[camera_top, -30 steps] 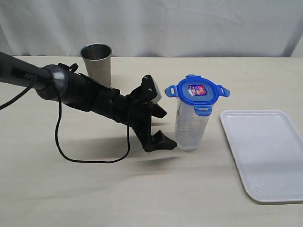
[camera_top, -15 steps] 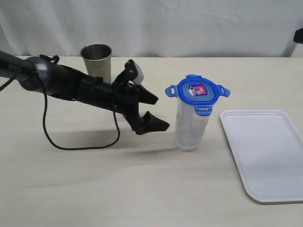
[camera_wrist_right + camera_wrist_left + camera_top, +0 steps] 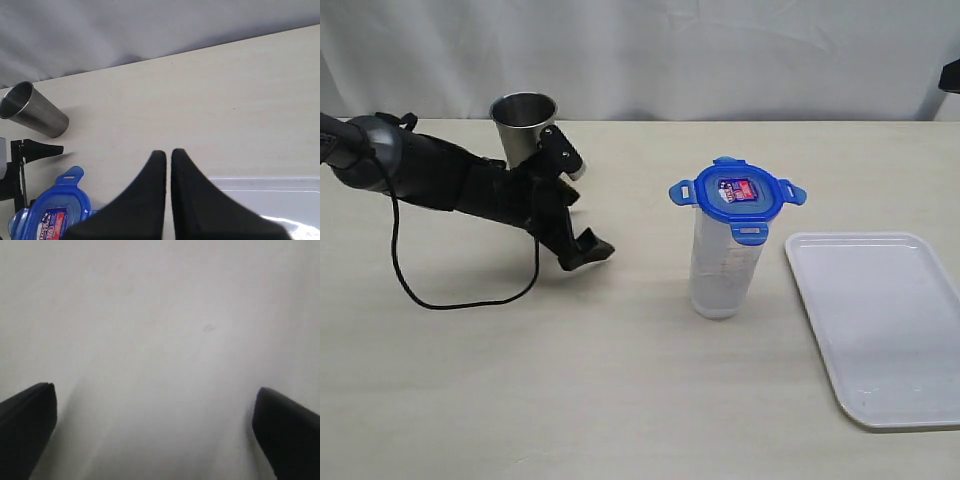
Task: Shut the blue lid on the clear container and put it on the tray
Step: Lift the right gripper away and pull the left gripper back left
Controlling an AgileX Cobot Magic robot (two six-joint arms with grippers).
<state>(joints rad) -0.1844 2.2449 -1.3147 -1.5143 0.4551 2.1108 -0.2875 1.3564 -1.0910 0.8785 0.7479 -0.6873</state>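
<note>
Blue-lidded clear container (image 3: 724, 275) well apart from left gripper (image 3: 580, 225) (jaws wide)

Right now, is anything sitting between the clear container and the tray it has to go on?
Nothing visible does. In the exterior view only bare tabletop separates the clear container from the tray. The steel cup stands off on the container's other side, away from that path.
</note>
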